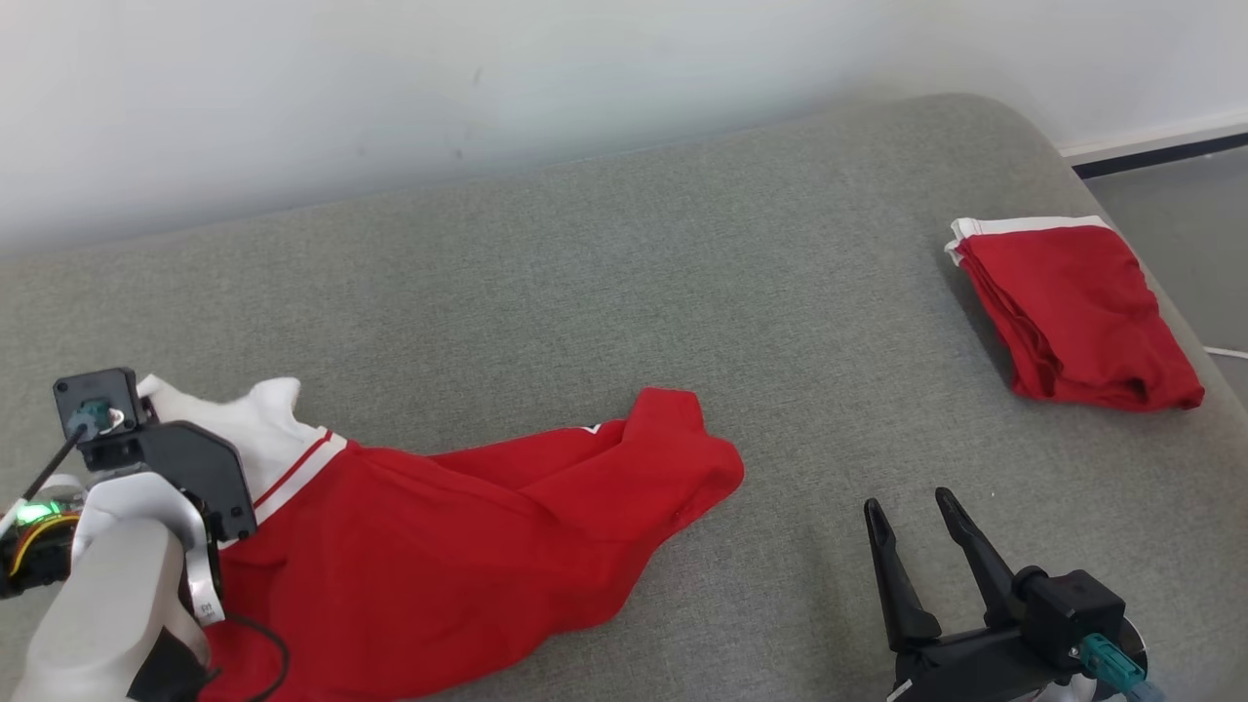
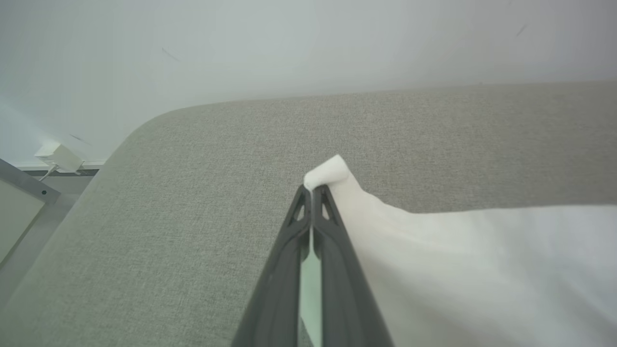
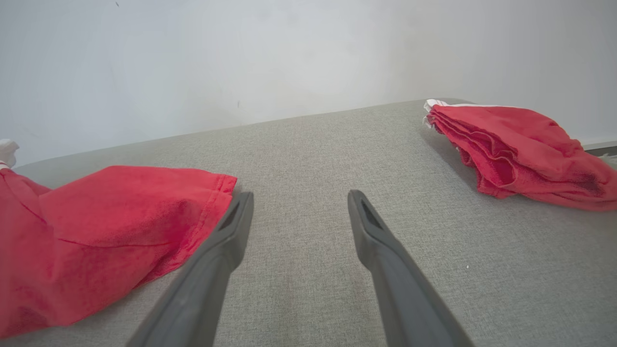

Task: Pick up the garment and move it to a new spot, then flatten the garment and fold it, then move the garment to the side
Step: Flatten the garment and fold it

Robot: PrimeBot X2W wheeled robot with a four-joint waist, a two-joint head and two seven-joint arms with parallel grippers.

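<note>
Garment [image 1: 468, 546]: red, w/ a white part and a red-and-white striped band where the two meet. It lies rumpled on the grey cushion [image 1: 604, 283], in the near-left area as the head cam sees it, w/ its red end reaching toward the middle. The white part is at the left end, where the arm has it.

Left gripper [image 2: 312, 192]: fingers pressed together on a fold of the white cloth, w/ a small tuft poking out past the tips. The rest of the white drapes away to one side of the fingers. From the head cam the pale forearm and dark wrist sit over that white end, and the fingertips are hidden there.

Right gripper [image 1: 907, 499]: fingers spread, nothing btw them. It sits low over the cushion, to the right of the garment and apart from it, tips aimed toward the wall [image 1: 390, 78]. Its own wrist cam has the red hem just off to one side.

Further out, a folded red garment [image 1: 1072, 312] w/ a white edge lies at the cushion's far-right rounded corner, well apart from both grippers. Past that corner is grey floor [image 1: 1194, 210] and a dark baseboard strip. The left wrist cam also catches a small white box [image 2: 58, 156] at the wall's foot.
</note>
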